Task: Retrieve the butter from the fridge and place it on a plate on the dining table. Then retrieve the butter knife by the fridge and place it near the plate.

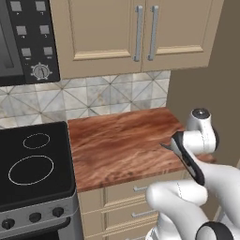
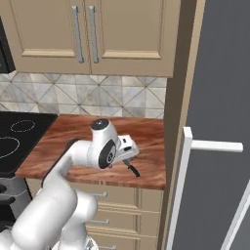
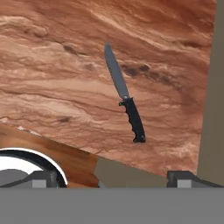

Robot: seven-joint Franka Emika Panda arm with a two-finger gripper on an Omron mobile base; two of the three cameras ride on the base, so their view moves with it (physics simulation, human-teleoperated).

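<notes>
The butter knife (image 3: 124, 98) lies flat on the wood-grain counter (image 3: 57, 78), with a dark blade and a black handle. In the hand view its handle points toward me and slightly right. My gripper (image 3: 114, 179) hovers above it, open, its fingertips (image 3: 43, 178) set wide apart with nothing between them. From the right base view the gripper (image 2: 128, 157) sits just over the knife's handle (image 2: 133, 169), near the counter's front right corner. The blade tip (image 1: 164, 146) pokes out beside my arm. The dark grey fridge (image 2: 219, 97) stands right of the counter. Butter, plate and dining table are out of view.
A black stove top (image 1: 33, 159) adjoins the counter on the left. Beige upper cabinets (image 1: 131, 33) hang above a tiled backsplash (image 1: 108, 93). Drawers (image 1: 136, 190) sit below the counter. A beige side panel (image 2: 183, 73) and the fridge's white bar handle (image 2: 181, 185) border the right.
</notes>
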